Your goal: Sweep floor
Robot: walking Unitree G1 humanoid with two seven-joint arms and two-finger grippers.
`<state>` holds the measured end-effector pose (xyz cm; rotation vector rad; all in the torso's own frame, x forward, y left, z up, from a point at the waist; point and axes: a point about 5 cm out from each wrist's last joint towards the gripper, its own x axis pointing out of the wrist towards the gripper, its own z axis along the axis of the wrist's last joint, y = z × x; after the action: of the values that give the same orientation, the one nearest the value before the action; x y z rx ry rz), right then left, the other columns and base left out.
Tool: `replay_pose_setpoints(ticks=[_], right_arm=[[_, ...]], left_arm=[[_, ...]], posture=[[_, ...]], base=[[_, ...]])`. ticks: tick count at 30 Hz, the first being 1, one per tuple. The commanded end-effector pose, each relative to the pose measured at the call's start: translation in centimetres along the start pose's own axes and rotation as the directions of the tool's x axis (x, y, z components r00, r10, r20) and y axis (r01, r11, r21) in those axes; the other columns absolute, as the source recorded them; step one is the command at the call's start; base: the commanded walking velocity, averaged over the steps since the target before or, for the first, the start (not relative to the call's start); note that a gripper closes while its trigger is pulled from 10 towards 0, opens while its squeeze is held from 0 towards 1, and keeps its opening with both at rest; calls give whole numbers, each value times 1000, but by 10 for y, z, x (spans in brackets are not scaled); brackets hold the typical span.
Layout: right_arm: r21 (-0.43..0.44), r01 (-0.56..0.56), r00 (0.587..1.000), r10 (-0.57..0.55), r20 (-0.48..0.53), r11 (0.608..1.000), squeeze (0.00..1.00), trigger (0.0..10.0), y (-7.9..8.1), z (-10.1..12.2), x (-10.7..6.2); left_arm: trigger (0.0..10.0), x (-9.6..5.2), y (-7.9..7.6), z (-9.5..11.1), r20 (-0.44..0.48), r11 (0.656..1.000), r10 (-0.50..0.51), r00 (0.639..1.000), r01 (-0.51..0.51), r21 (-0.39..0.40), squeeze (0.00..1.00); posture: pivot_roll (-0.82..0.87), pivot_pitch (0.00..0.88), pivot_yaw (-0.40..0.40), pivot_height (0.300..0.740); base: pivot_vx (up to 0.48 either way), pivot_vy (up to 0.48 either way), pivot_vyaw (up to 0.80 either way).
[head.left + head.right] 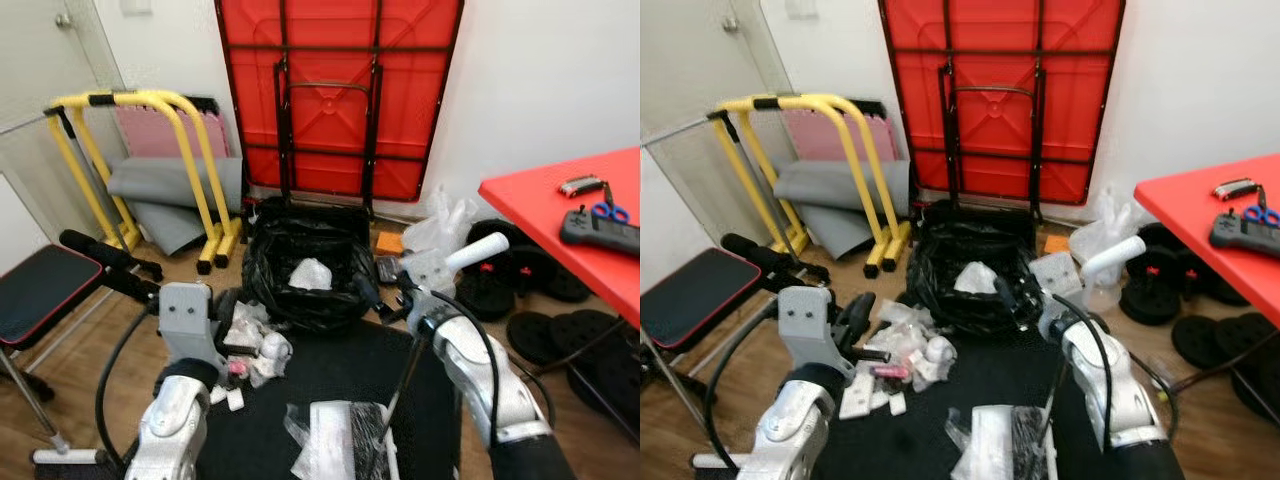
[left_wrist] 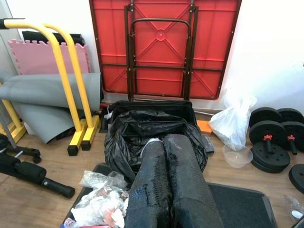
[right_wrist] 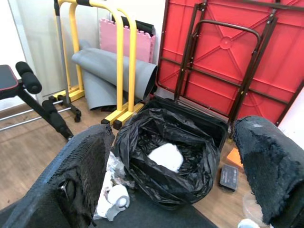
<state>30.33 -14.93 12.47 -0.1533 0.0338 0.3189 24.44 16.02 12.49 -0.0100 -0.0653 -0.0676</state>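
The bin bag [image 1: 305, 270] stands open-mouthed on the floor just off the far edge of the black mat [image 1: 330, 400], so rubbish can be dropped straight in; a white wad already lies inside. The litter pile [image 1: 250, 350] sits at the mat's far left corner, just beside the bag. The left gripper [image 2: 171, 185] hangs above that pile with its fingers pressed together, holding nothing. The right gripper [image 3: 175, 166] hovers short of the bag, off its near right side, fingers spread wide and empty, likely having let something go.
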Motion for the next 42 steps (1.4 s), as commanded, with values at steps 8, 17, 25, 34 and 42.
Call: replay_pose_setpoints(ticks=[8,17,25,34,42], right_arm=[[-9,24,1000,-24,0,1000,0,10000,-4,0,-1],[-16,59,998,-59,-5,998,0,10000,-10,1,-8],[-20,116,993,-116,-13,993,0,10000,-20,-1,-16],[-23,152,988,-152,-1,988,0,10000,-27,4,-12],[-38,201,980,-201,2,979,0,10000,-36,7,-8]], left_arm=[[10000,-2,-4,3,-13,999,-31,999,31,23,0],[10000,-12,-6,8,-28,998,-54,998,54,26,0],[10000,-26,-5,13,-57,998,-61,996,63,26,0],[10000,-29,-5,14,-74,997,-65,995,67,27,0],[10000,-26,-5,14,-82,998,-61,995,64,31,0]], posture=[[-31,0,11,651],[-16,61,37,631],[3,129,61,606],[7,128,65,576],[-1,107,60,536]], base=[[0,0,0],[0,0,0],[0,0,0],[0,0,0],[0,0,0]])
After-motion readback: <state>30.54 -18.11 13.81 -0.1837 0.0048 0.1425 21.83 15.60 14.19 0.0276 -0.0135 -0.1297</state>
